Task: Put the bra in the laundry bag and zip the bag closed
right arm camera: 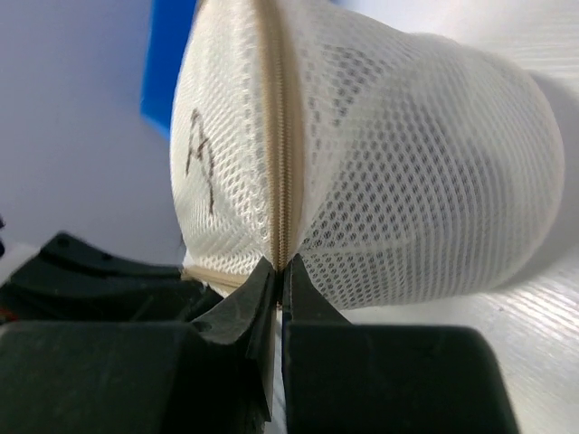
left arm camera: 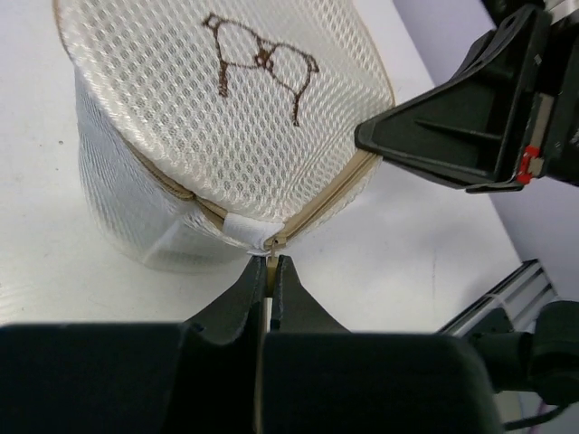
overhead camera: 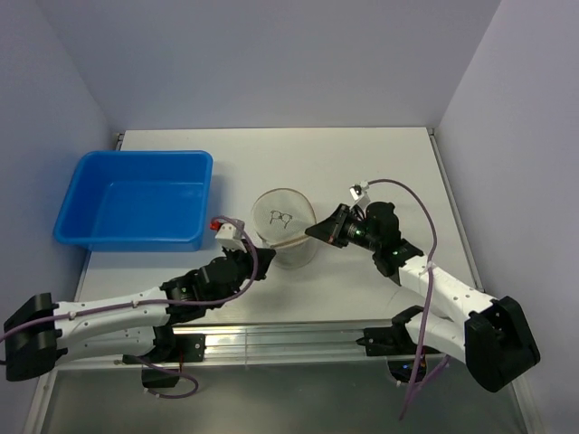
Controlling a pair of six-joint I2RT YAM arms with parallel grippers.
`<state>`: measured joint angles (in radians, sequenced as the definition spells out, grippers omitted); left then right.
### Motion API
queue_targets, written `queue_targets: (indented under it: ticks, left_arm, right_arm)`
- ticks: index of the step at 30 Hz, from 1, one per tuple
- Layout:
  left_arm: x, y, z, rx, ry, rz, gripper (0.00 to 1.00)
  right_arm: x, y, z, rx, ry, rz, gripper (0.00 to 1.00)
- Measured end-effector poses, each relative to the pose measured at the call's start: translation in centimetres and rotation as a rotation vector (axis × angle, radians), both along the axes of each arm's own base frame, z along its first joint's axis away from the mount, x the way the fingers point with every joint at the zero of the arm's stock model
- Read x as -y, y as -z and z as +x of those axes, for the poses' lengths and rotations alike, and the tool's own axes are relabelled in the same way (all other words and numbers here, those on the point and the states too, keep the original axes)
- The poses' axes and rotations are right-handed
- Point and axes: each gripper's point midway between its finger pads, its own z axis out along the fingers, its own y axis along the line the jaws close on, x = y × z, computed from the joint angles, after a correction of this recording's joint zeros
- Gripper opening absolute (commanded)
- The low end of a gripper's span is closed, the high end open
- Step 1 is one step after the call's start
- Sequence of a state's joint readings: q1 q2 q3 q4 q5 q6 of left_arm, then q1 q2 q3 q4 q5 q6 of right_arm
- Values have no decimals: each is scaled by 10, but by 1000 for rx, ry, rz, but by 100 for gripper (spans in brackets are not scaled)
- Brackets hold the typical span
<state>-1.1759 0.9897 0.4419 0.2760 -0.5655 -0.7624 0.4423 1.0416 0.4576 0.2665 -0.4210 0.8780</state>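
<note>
The laundry bag [overhead camera: 282,231], a round white mesh drum with a tan zip rim, stands at the table's middle. It fills the left wrist view [left arm camera: 217,108] and the right wrist view [right arm camera: 407,163]. My left gripper [left arm camera: 270,267] is at the bag's near side [overhead camera: 261,257], shut on the tan zip pull [left arm camera: 270,262] at the end of the zip. My right gripper [right arm camera: 281,267] comes in from the right [overhead camera: 313,231] and is shut on the bag's tan zip rim [right arm camera: 279,163]. Its black fingers [left arm camera: 434,136] also show in the left wrist view. The bra is hidden.
A big blue plastic tub [overhead camera: 136,199] stands at the left of the table, its edge showing behind the bag [right arm camera: 167,63]. Pale walls close in the table at the back and on both sides. The metal rail [overhead camera: 289,339] runs along the near edge.
</note>
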Motion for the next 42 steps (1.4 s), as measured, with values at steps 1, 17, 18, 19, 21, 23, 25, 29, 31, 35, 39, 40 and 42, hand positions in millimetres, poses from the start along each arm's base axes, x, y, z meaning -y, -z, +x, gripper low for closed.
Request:
queue_targets:
  ticks: [1, 17, 18, 19, 21, 23, 25, 29, 31, 35, 39, 40, 42]
  left_arm:
    - [-4, -6, 0, 1, -6, -17, 0]
    - [-25, -7, 14, 16, -50, 65, 98]
    - [-28, -9, 15, 20, -58, 75, 99]
    - [-32, -16, 15, 27, -65, 72, 99]
    - [-39, -39, 14, 53, -78, 36, 99]
    - [-49, -70, 12, 86, -97, -19, 99]
    - [-58, -99, 10, 118, -109, -66, 99]
    - [-80, -144, 3, 167, -131, -142, 99]
    - [-92, -155, -1, 174, -148, -155, 99]
    - [-116, -157, -6, 164, -190, -140, 99]
    - [-130, -140, -8, 128, -222, -90, 99]
    - [-132, -138, -9, 125, -224, -90, 99]
    - [-134, -131, -10, 113, -227, -82, 99]
  right_arm:
    - [-1, -2, -1, 2, -25, 6, 0]
    - [25, 2, 25, 31, 36, -97, 100]
    - [32, 2, 29, 38, 63, -118, 100]
    - [35, -1, 29, 45, 74, -130, 100]
    - [39, -13, 27, 75, 86, -142, 100]
    - [45, -32, 24, 128, 109, -148, 100]
    - [53, -60, 18, 209, 143, -140, 100]
    - [78, -113, -1, 390, 251, -126, 100]
    - [97, -135, -13, 476, 332, -131, 100]
    - [140, -166, -34, 591, 528, -160, 100]
    - [163, -164, -39, 587, 637, -194, 100]
    - [164, -160, -38, 577, 641, -202, 100]
    - [164, -147, -33, 541, 638, -229, 100]
